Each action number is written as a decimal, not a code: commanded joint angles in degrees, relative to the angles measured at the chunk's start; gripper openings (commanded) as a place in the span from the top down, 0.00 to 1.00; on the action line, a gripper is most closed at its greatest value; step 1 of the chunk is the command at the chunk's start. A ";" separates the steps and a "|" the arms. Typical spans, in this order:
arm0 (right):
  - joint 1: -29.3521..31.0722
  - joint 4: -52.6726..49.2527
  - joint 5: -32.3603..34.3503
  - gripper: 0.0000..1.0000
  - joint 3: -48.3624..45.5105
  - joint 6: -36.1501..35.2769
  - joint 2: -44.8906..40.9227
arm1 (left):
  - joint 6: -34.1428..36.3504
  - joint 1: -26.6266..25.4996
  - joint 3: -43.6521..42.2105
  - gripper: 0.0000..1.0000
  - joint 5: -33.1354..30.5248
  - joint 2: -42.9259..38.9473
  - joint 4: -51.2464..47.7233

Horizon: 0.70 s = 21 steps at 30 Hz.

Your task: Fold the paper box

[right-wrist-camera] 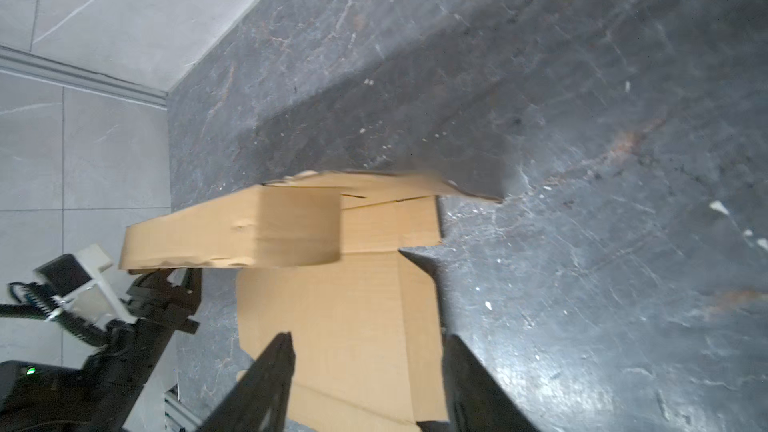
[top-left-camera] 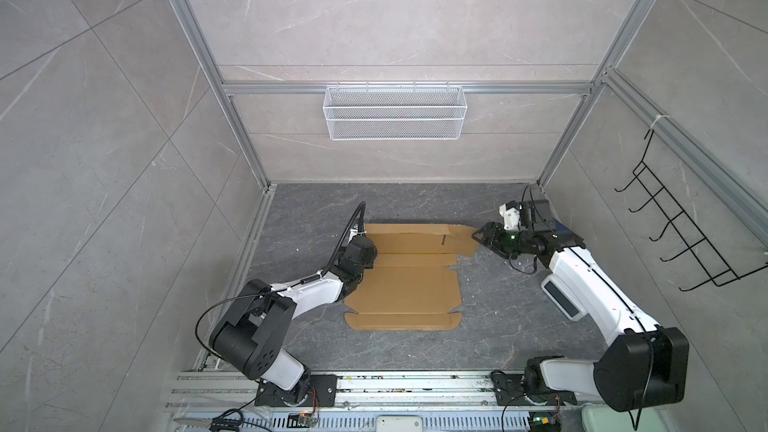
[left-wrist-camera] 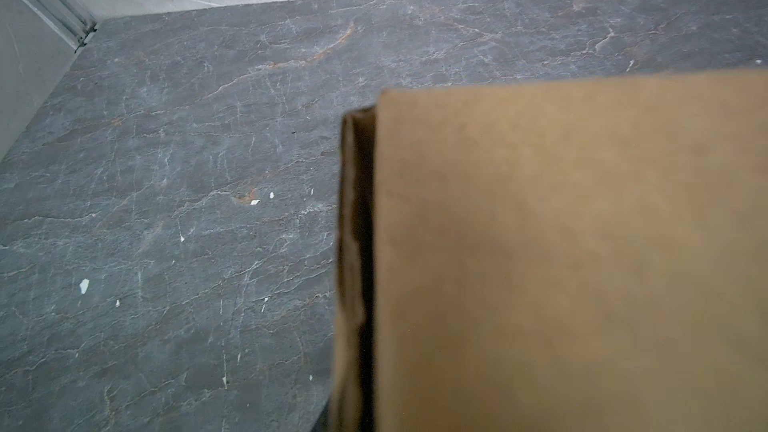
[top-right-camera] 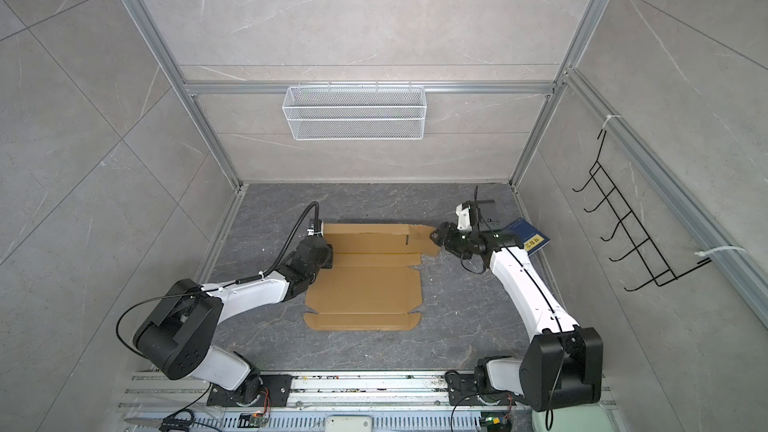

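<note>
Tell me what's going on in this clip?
Two robot arms are folding a flat cardboard box on a dark table. The left arm has its jaws shut on a side flap and holds it lifted off the table. The right arm reaches to the far corner flap with its jaws apart, apparently not gripping it. The rest of the sheet lies flat.

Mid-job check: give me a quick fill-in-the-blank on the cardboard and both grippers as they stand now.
1. The left gripper is ____ on a raised flap of the plain brown corrugated cardboard sheet.
2. The right gripper, at the sheet's far right flap, has its jaws ____.
3. The dark blue book with a yellow label lies behind the ____ arm.
Missing words: shut; open; right.
</note>
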 commanded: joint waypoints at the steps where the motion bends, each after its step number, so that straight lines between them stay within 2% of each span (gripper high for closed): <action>1: 0.13 8.69 -1.36 0.47 -9.24 6.51 -1.40 | -0.06 0.98 3.34 0.93 0.22 0.06 -4.06; 5: 1.93 19.55 0.82 0.51 -17.00 11.64 -0.10 | -0.20 1.08 4.58 0.93 2.20 0.67 -5.49; 12: 9.21 36.20 10.52 0.53 -23.38 17.42 5.13 | -0.02 1.64 7.28 0.93 3.91 2.36 -8.58; 21: 13.42 49.81 19.18 0.51 -25.30 19.85 14.01 | 0.46 1.92 8.33 0.93 4.65 3.38 -9.82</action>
